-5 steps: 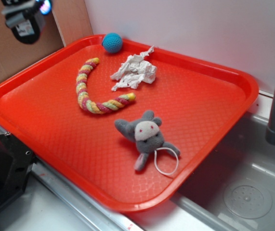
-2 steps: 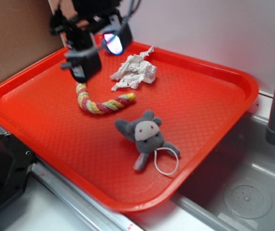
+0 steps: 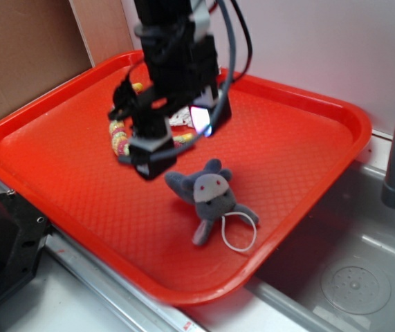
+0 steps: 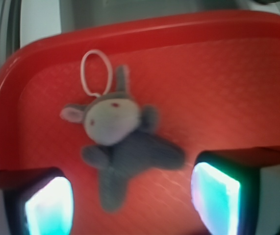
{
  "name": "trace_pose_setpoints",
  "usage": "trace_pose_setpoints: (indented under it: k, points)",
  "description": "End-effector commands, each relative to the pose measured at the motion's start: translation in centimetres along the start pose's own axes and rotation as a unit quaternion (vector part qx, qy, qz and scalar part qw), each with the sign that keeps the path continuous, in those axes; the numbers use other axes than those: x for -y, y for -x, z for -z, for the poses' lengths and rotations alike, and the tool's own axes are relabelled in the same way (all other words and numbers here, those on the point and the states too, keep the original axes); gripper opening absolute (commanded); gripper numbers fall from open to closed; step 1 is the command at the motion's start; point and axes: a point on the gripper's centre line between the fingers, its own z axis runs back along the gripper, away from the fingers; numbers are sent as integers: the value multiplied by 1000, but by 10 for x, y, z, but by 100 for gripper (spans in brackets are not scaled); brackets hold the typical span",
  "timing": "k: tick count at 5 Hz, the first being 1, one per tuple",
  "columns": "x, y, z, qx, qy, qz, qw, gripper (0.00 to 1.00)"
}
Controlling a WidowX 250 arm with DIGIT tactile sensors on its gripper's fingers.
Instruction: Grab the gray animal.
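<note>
The gripper (image 3: 176,149) hangs above the red tray (image 3: 308,149), its fingers (image 4: 49,205) spread wide apart with nothing between them. Just beside and below it lies the gray animal (image 3: 207,197) flat on the tray, face up, limbs splayed, its white cord loop (image 3: 240,230) trailing toward the tray's near rim. From the wrist view the toy sits between the two fingers but apart from both. Behind the arm, a striped rope toy (image 3: 119,138) shows partly. The tray rests on the counter (image 3: 66,304) beside a sink (image 3: 353,277).
</note>
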Motion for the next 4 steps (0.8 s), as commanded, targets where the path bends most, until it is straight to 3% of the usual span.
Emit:
trace_pose_setpoints:
  k: [1,2,3,4]
  points:
    - [13,-16,33,-20,10,20,1000,100]
    - [10,-19,45,-46,8,1,999,100]
    - [7,-18,50,-52,4,1,999,0]
    - [4,-15,48,-52,1,-7,999,0]
